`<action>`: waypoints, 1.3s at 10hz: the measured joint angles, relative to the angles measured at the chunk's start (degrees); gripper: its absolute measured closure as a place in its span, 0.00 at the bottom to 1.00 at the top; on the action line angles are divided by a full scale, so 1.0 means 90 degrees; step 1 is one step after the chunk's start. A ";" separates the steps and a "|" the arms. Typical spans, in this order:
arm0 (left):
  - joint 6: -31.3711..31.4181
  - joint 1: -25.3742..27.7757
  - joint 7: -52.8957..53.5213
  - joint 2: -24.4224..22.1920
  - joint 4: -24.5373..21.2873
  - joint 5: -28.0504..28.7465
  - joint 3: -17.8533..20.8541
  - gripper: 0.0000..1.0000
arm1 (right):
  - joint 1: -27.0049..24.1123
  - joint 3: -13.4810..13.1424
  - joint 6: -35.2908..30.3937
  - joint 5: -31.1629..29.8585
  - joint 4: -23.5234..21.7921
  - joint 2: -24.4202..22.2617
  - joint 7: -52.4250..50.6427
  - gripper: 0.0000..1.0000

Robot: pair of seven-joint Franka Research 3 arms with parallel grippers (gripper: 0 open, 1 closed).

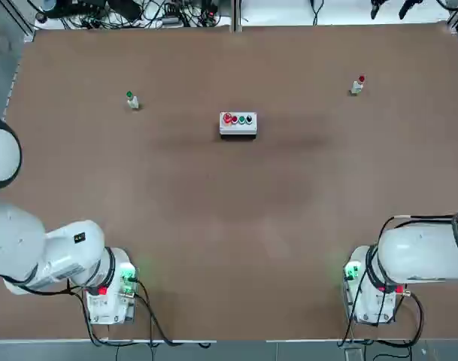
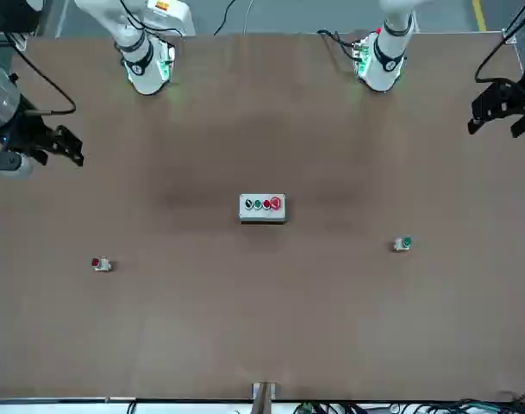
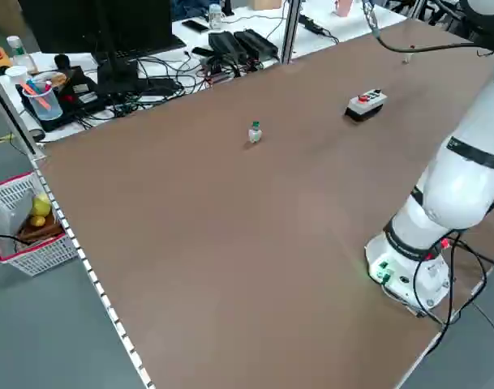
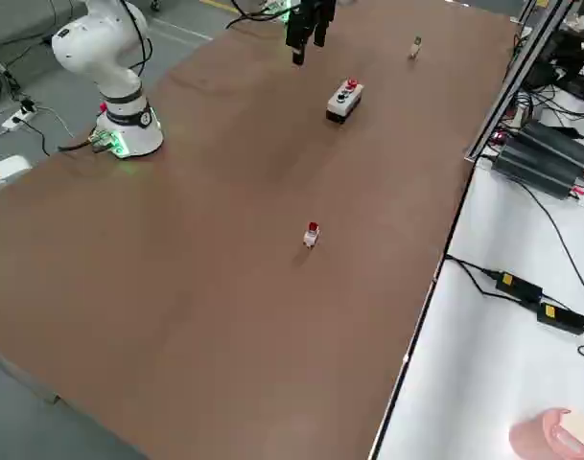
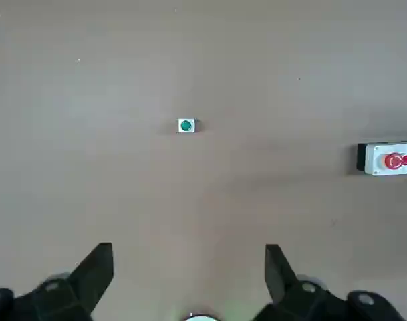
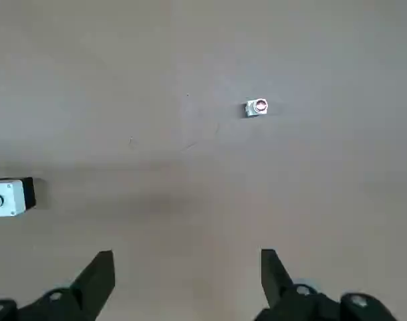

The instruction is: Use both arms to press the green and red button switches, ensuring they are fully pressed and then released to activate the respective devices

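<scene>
Risk: both open claws, left claw and right claw, hover well apart from targets. Tiny green-capped white switch and red-capped white switch would probably tip under off-centre presses.

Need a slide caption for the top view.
Green switch far left, red switch far right, button box between; both arms reaching out sideways from their bases.

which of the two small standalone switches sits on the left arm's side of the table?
The green-capped switch, on the left arm's half; the red-capped switch sits on the right arm's half.
</scene>
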 joint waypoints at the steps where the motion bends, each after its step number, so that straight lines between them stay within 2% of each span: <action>1: 0.0000 0.0000 -0.0002 0.0000 0.0000 0.0000 -0.0033 0.00 | 0.0000 0.0004 0.0036 0.0000 -0.0003 0.0000 0.0000 0.03; 4: 0.0001 0.0004 -0.0003 0.0099 -0.0019 -0.0001 -0.0058 0.00 | 0.0000 0.0001 0.0158 0.0000 0.0001 0.0000 0.0003 0.03; 7: 0.0098 0.0016 -0.0062 0.0585 -0.0026 -0.0034 -0.0053 0.00 | -0.0004 -0.0002 0.0159 0.0000 0.0001 0.0000 0.0001 0.06; 8: 0.0231 0.0025 -0.0140 0.0721 -0.0033 -0.0034 -0.0048 0.00 | -0.0009 -0.0008 0.0159 0.0000 -0.0002 0.0000 -0.0001 0.18; 9: 0.0368 0.0024 -0.0236 0.0863 -0.0066 0.0011 -0.0049 0.01 | -0.0029 -0.0024 0.0159 -0.0004 -0.0014 0.0004 -0.0053 0.37; 10: 0.0688 -0.0005 -0.0378 0.0971 -0.0219 0.0106 -0.0060 0.02 | -0.0059 -0.0045 0.0219 -0.0075 -0.0042 0.0027 -0.0152 0.50; 11: 0.1134 -0.0096 -0.0554 0.1034 -0.0539 0.0202 -0.0091 0.16 | -0.0092 -0.0057 0.0419 -0.0252 -0.0124 0.0097 -0.0241 0.66; 12: 0.1442 -0.0186 -0.0661 0.1061 -0.0897 0.0247 -0.0106 0.21 | -0.0120 -0.0065 0.0732 -0.0423 -0.0322 0.0205 -0.0371 0.81; 13: 0.1656 -0.0226 -0.0704 0.1070 -0.1226 0.0269 -0.0113 0.32 | -0.0184 -0.0072 0.1017 -0.0521 -0.0496 0.0363 -0.0492 0.86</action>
